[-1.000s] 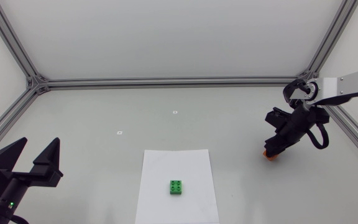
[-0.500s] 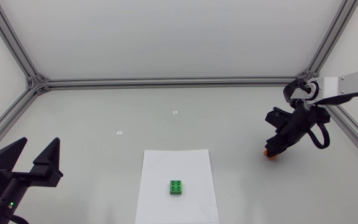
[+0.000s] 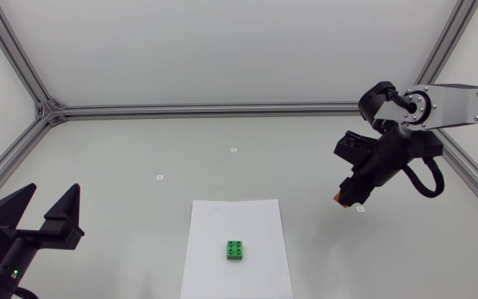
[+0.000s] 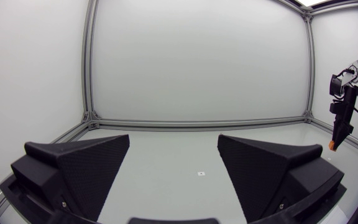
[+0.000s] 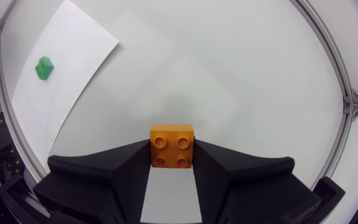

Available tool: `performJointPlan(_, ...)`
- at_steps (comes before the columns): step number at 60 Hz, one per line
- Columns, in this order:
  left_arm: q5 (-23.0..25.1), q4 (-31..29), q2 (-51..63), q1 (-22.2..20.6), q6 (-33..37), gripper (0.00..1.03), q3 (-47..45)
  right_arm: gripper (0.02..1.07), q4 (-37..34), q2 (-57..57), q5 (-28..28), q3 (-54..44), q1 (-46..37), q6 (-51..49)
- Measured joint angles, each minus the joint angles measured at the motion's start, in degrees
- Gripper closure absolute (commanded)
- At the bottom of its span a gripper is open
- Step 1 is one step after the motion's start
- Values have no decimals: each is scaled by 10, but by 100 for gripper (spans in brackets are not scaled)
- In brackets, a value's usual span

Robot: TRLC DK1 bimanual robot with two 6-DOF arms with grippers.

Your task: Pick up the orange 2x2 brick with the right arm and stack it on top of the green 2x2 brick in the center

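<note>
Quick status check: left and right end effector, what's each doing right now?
Left end effector: open, holding nothing.
Right end effector: closed on the orange 2x2 brick.

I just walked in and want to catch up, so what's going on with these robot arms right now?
The right arm's pincer is shut on the orange brick, gripping it from both sides, and seems to hold it just above the table, off to the right side. The green brick sits alone on the white sheet in the centre, with nothing stacked on it yet. The left pincer is open and holds nothing, near the table's left edge.
</note>
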Motion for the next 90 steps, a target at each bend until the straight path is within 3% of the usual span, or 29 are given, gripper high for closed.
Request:
performJointPlan(26,0,0,0,0,0,4,0,74,-7,-41,61,-21,266,74)
performJointPlan(40,0,0,0,0,0,4,0,75,8,-28,76,-20,368,82)
performJointPlan(60,0,0,0,0,0,4,0,75,31,26,78,6,438,79)
performJointPlan(90,0,0,0,0,0,4,0,75,34,113,78,81,464,34)
